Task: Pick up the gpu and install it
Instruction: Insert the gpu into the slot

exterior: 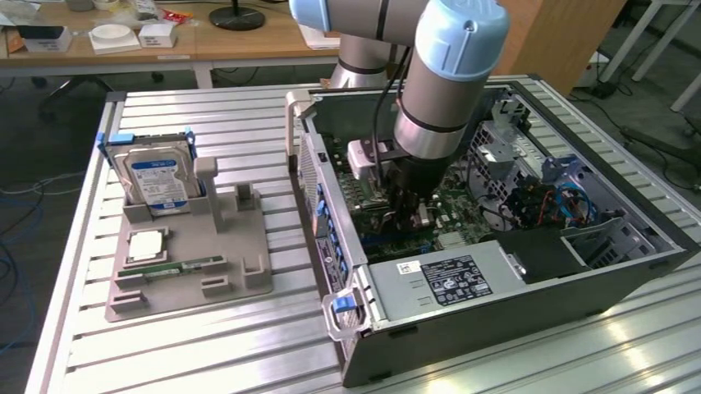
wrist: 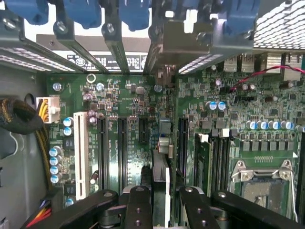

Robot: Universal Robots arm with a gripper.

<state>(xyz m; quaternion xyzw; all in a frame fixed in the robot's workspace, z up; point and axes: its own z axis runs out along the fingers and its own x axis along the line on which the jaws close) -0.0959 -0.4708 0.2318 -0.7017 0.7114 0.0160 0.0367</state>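
Gripper [wrist: 161,192] clamps the gpu [wrist: 161,162] edge-on, apparently over a motherboard [wrist: 128,95] slot inside the computer case [exterior: 493,283].

Silver-grey tubular arm [exterior: 432,107] with pale blue joint caps and a black cable [exterior: 382,82] alongside; its black gripper [wrist: 167,193] has linked fingers [wrist: 138,205] studded with round pins.

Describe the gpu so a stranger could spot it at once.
Look inside the open computer case, at the green motherboard. The gpu is the thin card edge-on in the gripper, over the long black slots; nothing else is gripped.
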